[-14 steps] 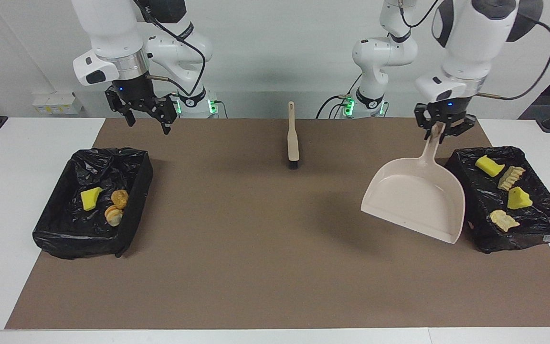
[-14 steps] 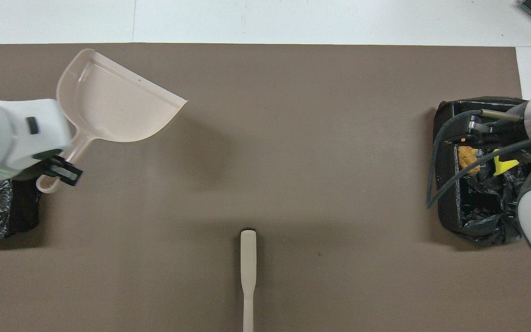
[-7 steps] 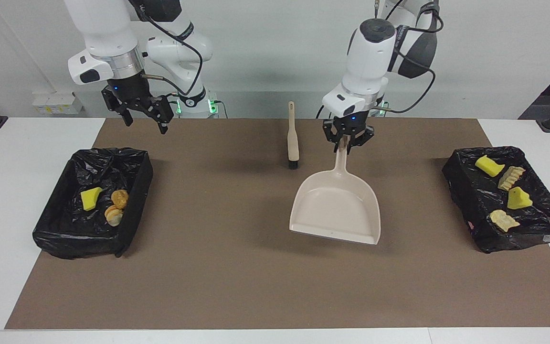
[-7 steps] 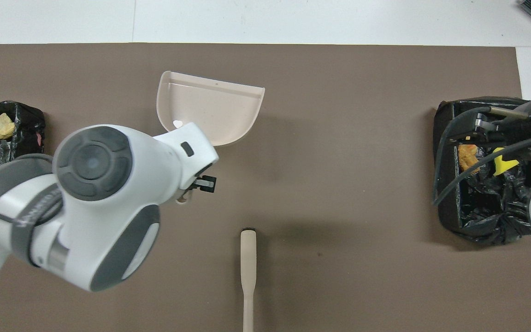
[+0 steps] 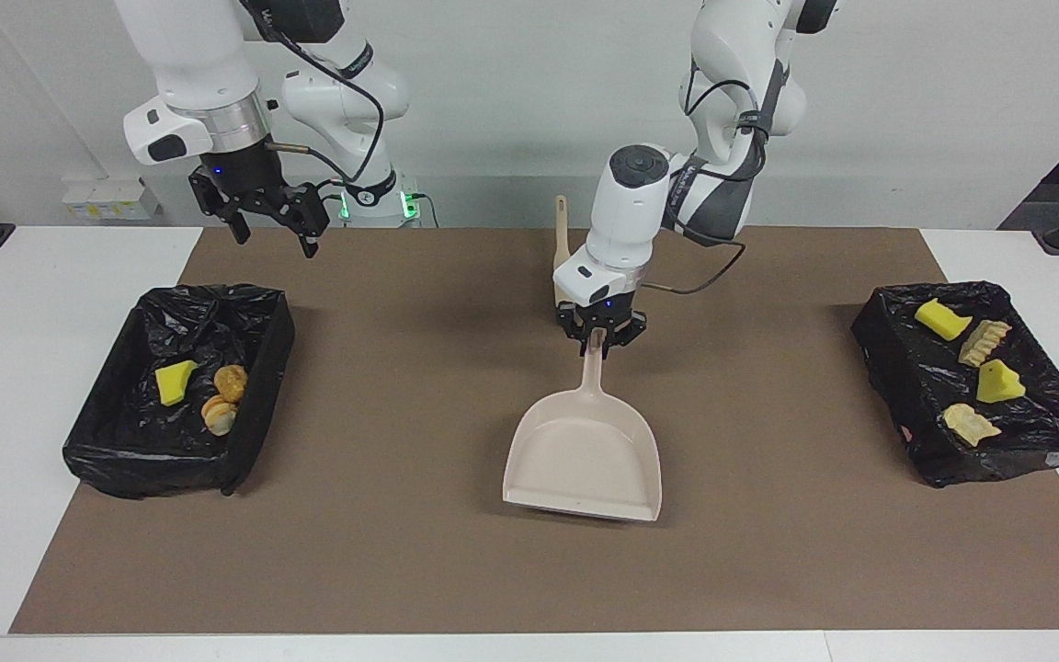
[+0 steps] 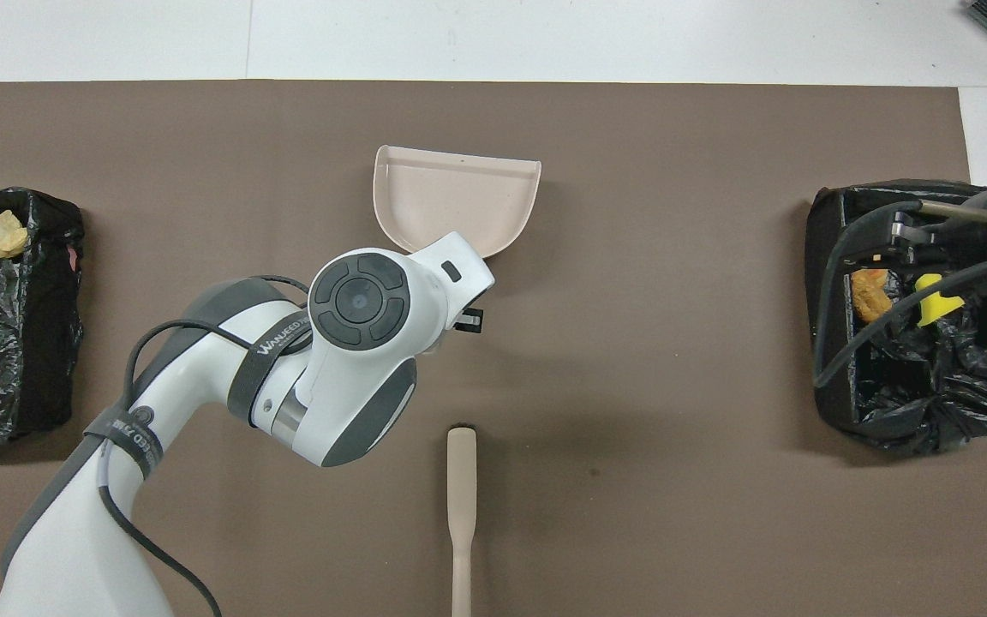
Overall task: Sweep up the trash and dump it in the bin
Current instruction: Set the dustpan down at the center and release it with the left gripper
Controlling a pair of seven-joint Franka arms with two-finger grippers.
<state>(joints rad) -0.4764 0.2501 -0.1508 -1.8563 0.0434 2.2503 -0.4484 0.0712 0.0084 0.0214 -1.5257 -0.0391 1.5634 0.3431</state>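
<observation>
- The flat brown paper mat [image 5: 456,570] covers most of the white table [image 5: 33,303].
- Two rectangular bins lined with crinkled glossy black plastic sit at the mat's ends: the bin at the right arm's end [image 5: 134,460] and the bin at the left arm's end [image 5: 1035,450].
- The smooth beige plastic dustpan [image 5: 585,460] has moved from beside the left arm's bin to the mat's middle, and is now held a little above it.
- The left gripper [image 5: 599,338] is clamped on the dustpan's handle.
- The right gripper [image 5: 272,225] hangs over the mat just beside the right arm's bin, fingers apart, at the same height as before.
- The slim beige brush [image 6: 462,506] lies unmoved, nearer the robots than the dustpan.
- The trash, spongy yellow wedges and crumbly beige and orange-brown lumps, all lies in the bins: four pieces [image 5: 975,368] at the left arm's end, three pieces [image 5: 203,391] at the right arm's.
</observation>
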